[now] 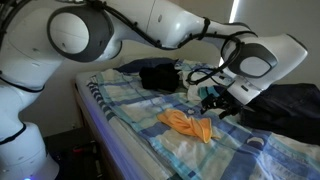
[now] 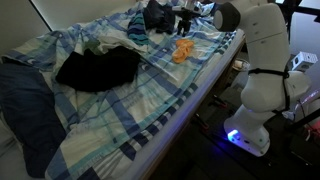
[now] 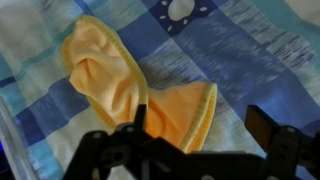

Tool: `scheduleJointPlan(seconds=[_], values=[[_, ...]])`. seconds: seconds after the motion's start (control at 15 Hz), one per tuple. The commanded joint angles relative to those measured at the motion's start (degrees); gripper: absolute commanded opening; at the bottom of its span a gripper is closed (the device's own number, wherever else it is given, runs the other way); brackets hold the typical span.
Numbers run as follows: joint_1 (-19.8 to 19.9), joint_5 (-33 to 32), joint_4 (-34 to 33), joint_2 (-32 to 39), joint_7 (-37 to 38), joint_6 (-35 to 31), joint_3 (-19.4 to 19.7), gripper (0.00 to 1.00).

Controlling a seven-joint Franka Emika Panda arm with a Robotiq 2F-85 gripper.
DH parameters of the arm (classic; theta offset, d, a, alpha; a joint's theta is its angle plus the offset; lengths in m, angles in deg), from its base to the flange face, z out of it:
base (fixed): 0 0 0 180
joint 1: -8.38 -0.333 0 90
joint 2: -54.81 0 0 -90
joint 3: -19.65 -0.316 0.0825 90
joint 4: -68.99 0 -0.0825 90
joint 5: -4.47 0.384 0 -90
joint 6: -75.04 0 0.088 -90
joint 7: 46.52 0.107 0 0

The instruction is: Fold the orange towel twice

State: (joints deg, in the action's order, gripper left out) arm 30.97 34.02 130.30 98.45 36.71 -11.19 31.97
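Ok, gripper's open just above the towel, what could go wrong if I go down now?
The orange towel lies bunched with no clean corner showing, so a pinch may catch several layers. It rests directly on the plaid bedsheet, which the open gripper could grab too.

Lower end of the orange towel (image 3: 118, 82) partly behind the blurred end effector (image 3: 201, 128)

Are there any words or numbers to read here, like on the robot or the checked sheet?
None: no words, numbers or signs can be read.
The orange towel is plain.
The plaid bedsheet carries a white mark, too blurred to tell if it is a sign.
The robot arm shows no label that can be read.
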Motion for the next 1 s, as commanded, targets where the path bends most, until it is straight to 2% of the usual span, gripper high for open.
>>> scheduleJointPlan(seconds=[0.0, 0.4, 0.53, 0.93], values=[[1.86, -0.58, -6.05, 4.53, 4.07, 2.10, -1.24, 1.00], [2.93, -2.66, -10.27, 9.09, 6.83, 2.95, -1.43, 1.00], [2.65, -4.31, -11.13, 9.82, 7.30, 4.79, -1.38, 0.74], [0.84, -7.05, -12.36, 9.52, 6.43, 11.55, -0.66, 0.27]])
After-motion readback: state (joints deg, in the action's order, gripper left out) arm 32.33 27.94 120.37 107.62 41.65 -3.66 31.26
